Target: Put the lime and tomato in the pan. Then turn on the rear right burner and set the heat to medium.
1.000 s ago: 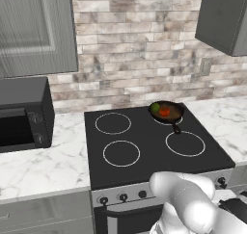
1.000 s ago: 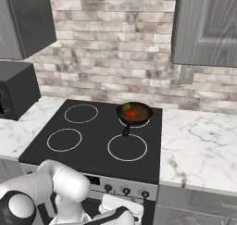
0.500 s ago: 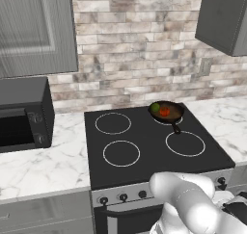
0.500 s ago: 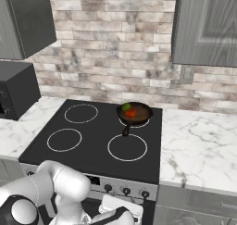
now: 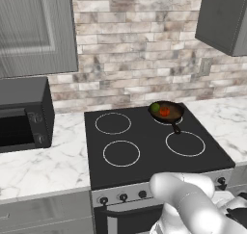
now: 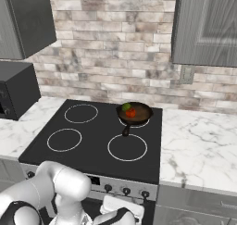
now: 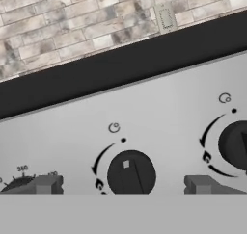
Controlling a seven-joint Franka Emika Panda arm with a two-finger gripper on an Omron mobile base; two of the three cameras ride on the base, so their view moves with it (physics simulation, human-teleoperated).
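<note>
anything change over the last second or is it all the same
Only the arm shifted slightly. The lime and tomato still sit in the pan on the rear right burner, and the gripper stays open, framing a stove knob.

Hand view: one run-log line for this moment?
gripper: open, facing knob | lime, tomato: in pan | stage: at stove front, knob not gripped
</note>
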